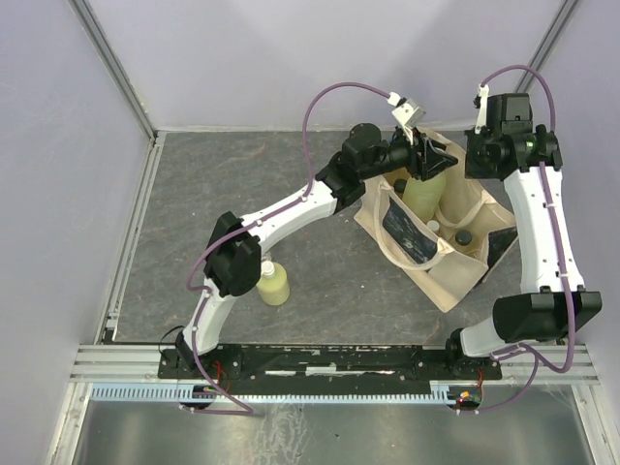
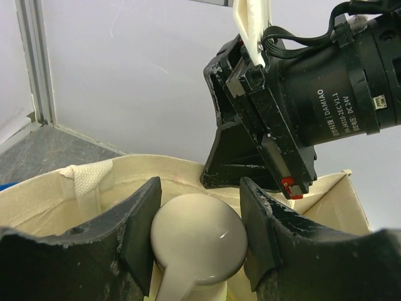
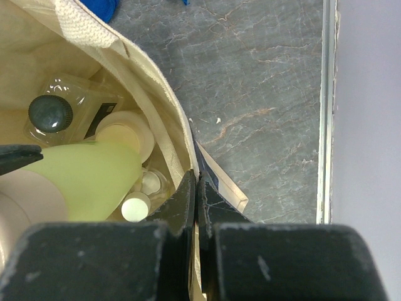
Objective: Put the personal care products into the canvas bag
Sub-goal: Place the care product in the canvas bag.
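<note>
Over soft canvas bag (image 1: 455, 276), smooth yellow-green bottle (image 1: 424, 191)

Tabletop (image 1: 242, 184): dark grey, stone-veined surface, with a pale metal rail (image 1: 136, 232) along its left edge.
Right half: the canvas bag (image 1: 455, 276) stands on it, mouth up, its dark printed panel facing left.
Near left: one yellow-green bottle (image 1: 274, 284) with a pale cap, well apart from the bag.
Far side: a blue cloth (image 3: 103, 7) lies just beside the bag.
</note>
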Controlling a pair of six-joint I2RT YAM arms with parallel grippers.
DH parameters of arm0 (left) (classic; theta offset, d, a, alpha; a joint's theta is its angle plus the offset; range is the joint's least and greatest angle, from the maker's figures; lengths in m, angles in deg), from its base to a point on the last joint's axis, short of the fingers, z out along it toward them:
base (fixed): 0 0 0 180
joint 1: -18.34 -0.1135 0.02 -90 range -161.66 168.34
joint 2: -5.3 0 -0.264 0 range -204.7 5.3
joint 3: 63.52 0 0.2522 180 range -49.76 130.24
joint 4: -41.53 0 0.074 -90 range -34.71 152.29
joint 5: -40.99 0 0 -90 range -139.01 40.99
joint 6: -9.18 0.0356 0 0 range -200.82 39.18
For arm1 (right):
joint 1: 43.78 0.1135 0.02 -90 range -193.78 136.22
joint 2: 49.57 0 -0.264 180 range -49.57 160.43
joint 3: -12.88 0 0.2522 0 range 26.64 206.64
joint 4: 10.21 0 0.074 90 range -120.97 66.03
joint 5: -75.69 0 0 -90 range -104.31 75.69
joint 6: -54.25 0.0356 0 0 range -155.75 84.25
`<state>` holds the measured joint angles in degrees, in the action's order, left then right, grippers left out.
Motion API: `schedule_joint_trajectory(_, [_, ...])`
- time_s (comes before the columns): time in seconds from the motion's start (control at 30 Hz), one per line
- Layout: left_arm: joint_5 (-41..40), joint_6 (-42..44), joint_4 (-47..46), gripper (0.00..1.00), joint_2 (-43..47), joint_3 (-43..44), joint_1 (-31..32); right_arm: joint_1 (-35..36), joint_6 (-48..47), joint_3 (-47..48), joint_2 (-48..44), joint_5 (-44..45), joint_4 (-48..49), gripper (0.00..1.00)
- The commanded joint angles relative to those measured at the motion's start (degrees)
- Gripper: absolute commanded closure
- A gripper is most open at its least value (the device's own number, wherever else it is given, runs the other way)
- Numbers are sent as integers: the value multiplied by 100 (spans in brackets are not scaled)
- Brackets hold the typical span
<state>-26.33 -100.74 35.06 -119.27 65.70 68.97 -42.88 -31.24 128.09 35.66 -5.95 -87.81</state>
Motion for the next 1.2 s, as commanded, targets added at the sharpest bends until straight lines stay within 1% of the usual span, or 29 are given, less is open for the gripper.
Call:
schedule_joint_trajectory(0.0, [100, 42, -941, 97, 785, 318, -21, -186, 68, 114, -179, -137, -59, 100])
schedule_joint_trajectory(0.1, [165, -196, -1070, 97, 755, 444, -20, -358, 112, 163, -102, -378, 26, 100])
schedule_joint_trajectory(0.27, [316, -1049, -1747, 97, 631, 505, 5, -508, 164, 489, 113, -612, 67, 100])
schedule_joint_trajectory(0.43, [316, -1144, -1967, 97, 381, 860, 46, -571, 133, 840, 363, -486, 138, 100])
schedule_joint_trajectory(0.57, [244, -1152, -2089, 97, -21, 1463, 48, -602, 99, 1050, 577, -450, 205, 100])
schedule_joint_trajectory(0.67, [173, -1195, -2249, 97, -213, 1615, 47, -613, 3, 1138, 663, -246, 201, 100])
schedule_joint_trajectory(0.8, [150, -1300, -2445, 97, -453, 1724, 45, -647, -56, 1243, 750, -73, 194, 100])
schedule_joint_trajectory(0.93, [124, -1381, -2594, 97, -586, 1575, 49, -675, -59, 1250, 811, -72, 222, 100])
schedule_joint_trajectory(1.17, [-48, -1268, -2623, 97, -903, 1480, 37, -703, -64, 1325, 885, -59, 173, 100])
